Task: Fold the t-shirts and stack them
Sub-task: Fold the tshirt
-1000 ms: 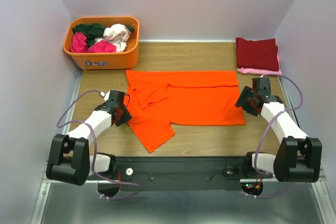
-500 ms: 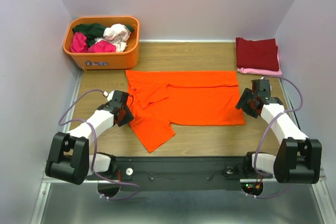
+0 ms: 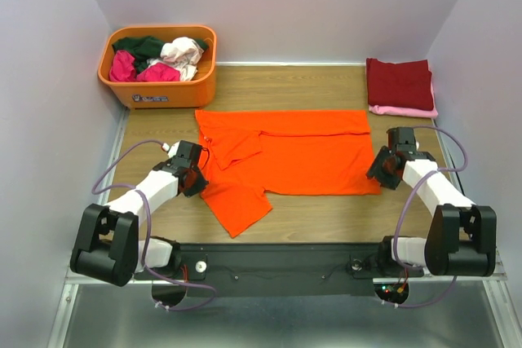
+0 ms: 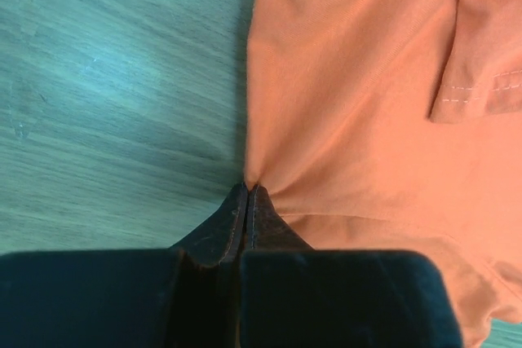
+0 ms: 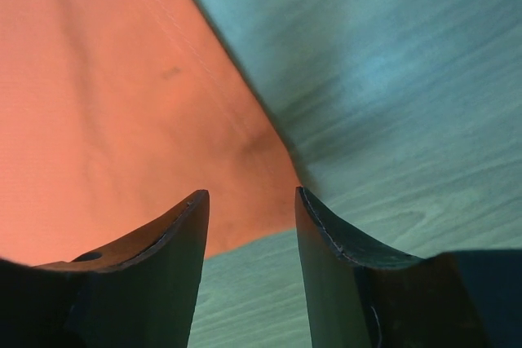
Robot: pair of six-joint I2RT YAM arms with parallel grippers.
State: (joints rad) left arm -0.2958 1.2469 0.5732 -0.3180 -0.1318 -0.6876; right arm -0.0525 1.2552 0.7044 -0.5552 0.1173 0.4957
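A bright orange t-shirt (image 3: 289,156) lies spread on the wooden table, one sleeve folded over its left part. My left gripper (image 3: 196,178) is shut on the shirt's left edge; in the left wrist view the fingertips (image 4: 247,191) pinch a pucker of orange cloth (image 4: 359,120). My right gripper (image 3: 380,170) stands open over the shirt's near right corner (image 5: 269,201), with that corner between its fingers (image 5: 192,209). A folded dark red t-shirt (image 3: 400,83) rests on a pink one (image 3: 404,111) at the back right.
An orange plastic tub (image 3: 163,87) at the back left holds crumpled dark green, magenta and whitish-pink shirts (image 3: 159,59). White walls close in the table on three sides. Purple cables loop beside both arms.
My left gripper has shut on the shirt's left edge. The right gripper has moved in onto the shirt's near right corner and its jaws have narrowed.
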